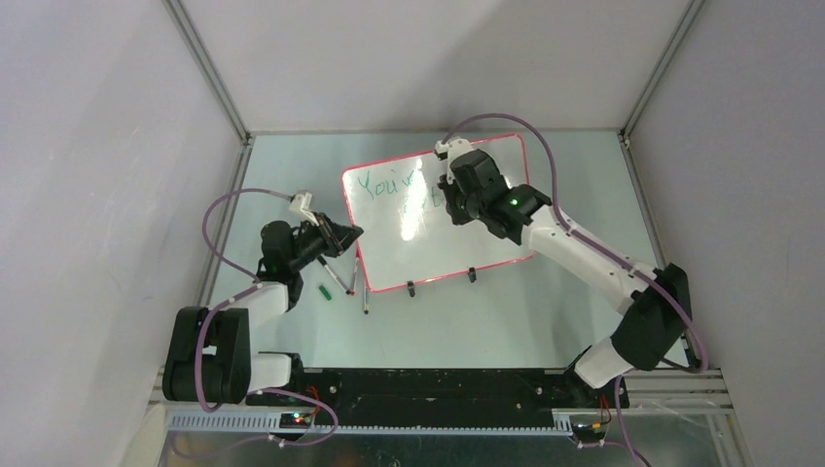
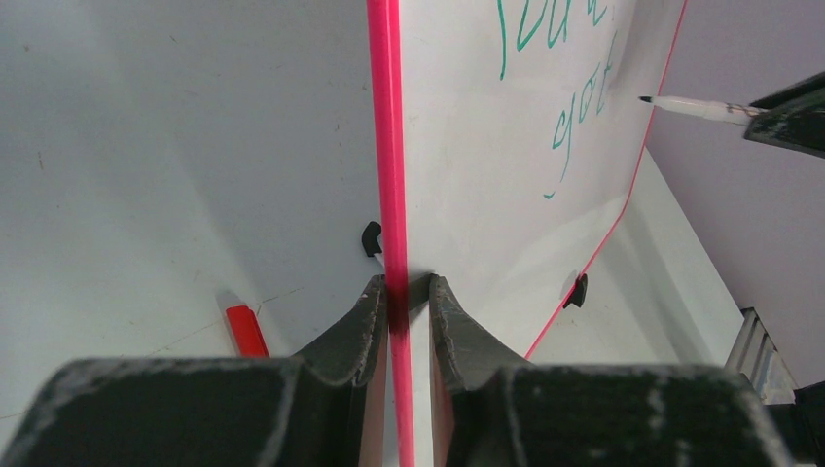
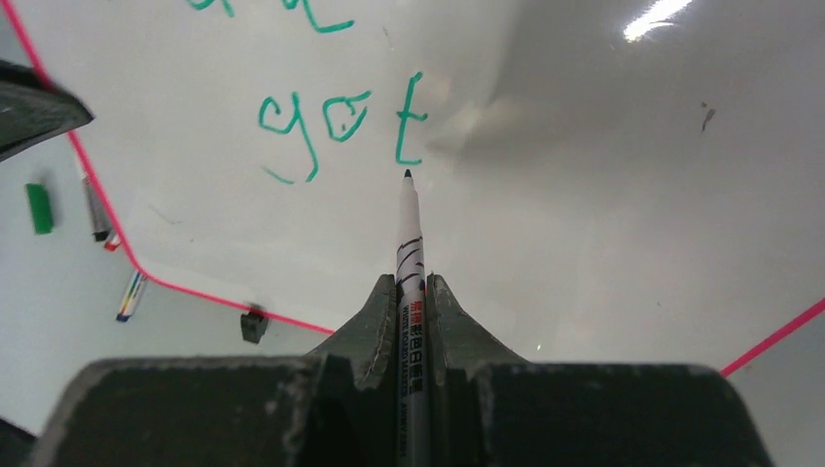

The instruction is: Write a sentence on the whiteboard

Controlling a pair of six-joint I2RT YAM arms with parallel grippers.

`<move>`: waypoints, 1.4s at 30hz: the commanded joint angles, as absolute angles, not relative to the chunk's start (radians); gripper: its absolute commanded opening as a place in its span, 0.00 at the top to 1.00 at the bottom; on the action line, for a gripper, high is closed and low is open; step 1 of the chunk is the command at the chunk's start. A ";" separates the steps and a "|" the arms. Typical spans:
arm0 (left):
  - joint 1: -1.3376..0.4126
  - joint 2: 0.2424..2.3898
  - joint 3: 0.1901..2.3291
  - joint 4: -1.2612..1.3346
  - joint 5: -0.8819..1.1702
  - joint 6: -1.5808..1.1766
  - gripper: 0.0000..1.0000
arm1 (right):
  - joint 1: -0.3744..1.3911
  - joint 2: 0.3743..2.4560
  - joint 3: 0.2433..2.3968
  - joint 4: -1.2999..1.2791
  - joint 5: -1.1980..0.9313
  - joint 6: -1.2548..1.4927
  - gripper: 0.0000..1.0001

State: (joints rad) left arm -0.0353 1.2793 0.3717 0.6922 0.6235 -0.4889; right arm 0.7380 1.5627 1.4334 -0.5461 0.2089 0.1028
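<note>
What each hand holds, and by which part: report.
Left hand pinches the whiteboard by its pink edge; right hand grips the marker mid-barrel.

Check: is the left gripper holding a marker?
No, the left gripper is clamped on the whiteboard rim; the marker sits in the right gripper.

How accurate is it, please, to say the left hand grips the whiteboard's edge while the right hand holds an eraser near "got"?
Not quite: the right wrist view shows the right hand holding a marker, not an eraser. The left hand does grip the whiteboard.
</note>
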 commanded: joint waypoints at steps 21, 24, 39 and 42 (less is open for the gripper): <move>-0.029 1.181 0.272 0.674 0.576 -0.440 0.49 | 0.781 1.322 1.246 -0.455 0.203 0.137 1.00; -0.029 1.156 0.249 0.674 0.578 -0.446 0.47 | 0.784 1.314 1.235 -0.445 0.202 0.138 1.00; -0.029 1.171 0.241 0.687 0.616 -0.474 0.45 | 0.794 1.267 1.203 -0.405 0.158 0.122 1.00; -0.030 1.188 0.251 0.673 0.613 -0.471 0.47 | 0.795 1.268 1.202 -0.403 0.156 0.122 1.00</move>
State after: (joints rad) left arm -0.0341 1.1721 0.2371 0.6487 0.5964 -0.4706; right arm 0.7887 1.3006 1.2022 -0.4534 0.1654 0.1295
